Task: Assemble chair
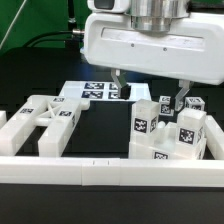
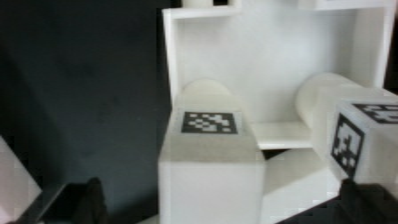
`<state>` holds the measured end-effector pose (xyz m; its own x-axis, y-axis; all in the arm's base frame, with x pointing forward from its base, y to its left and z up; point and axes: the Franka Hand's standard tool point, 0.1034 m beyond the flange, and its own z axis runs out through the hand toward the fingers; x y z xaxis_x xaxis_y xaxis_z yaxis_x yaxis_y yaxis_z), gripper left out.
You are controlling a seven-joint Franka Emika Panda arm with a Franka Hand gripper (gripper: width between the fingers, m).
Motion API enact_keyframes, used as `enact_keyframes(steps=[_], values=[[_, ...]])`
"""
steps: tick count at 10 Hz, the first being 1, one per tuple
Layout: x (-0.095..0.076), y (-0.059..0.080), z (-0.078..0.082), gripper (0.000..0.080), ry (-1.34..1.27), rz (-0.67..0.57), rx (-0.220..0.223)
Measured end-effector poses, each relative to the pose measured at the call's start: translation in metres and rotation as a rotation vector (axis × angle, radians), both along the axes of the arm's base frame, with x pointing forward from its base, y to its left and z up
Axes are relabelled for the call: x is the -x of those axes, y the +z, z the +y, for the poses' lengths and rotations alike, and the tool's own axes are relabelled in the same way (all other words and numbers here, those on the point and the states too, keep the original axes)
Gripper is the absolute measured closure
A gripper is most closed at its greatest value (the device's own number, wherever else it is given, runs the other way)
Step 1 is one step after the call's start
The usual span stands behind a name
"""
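Two groups of white, blocky plastic chair parts sit on the black surface (image 1: pixel 100 128), and each part carries small black-and-white square tags. On the exterior view's left the frame (image 1: pixel 45 120) lies flat, its X brace showing plainly between thick side members. On the exterior view's right a tight cluster of bars (image 1: pixel 145 125) stands upright, touching or just beside one another, with tags on their side faces. The wrist view shows two of these bars side by side, squared off with softened edges and each with a tag on a side face. Beyond them is the seat block (image 2: pixel 187 60), a wide piece with a raised rim round a shallow rectangular recess.

The hand (image 1: pixel 148 99) hangs just above the cluster, released. Its fingers (image 1: pixel 117 88) are spread wide and grasp nothing. In the wrist view the dark tips sit on either side of the nearer bar, and the tip on its open side stands clear of it.

A long white rail (image 1: pixel 100 170) runs along the near edge, and both the frame and the cluster sit close behind it. The marker board (image 1: pixel 92 92) lies flat at the far middle. A band of bare surface between frame and cluster runs from the rail to the marker board. The cluster itself is packed, with little room between its pieces.
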<state>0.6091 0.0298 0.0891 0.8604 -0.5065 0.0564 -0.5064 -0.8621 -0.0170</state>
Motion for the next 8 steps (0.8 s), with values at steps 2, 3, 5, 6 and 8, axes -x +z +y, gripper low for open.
enact_keyframes(steps=[2, 3, 5, 6, 8], values=[[0.000, 0.000, 0.000, 0.0151, 0.001, 0.001, 0.000], [0.000, 0.000, -0.002, 0.0151, 0.048, -0.026, 0.006], [0.011, -0.007, 0.001, 0.0151, 0.074, -0.068, 0.016], [0.023, -0.015, 0.007, 0.0151, 0.061, -0.076, 0.021], [0.032, -0.028, 0.006, 0.0151, 0.057, -0.076, 0.027]])
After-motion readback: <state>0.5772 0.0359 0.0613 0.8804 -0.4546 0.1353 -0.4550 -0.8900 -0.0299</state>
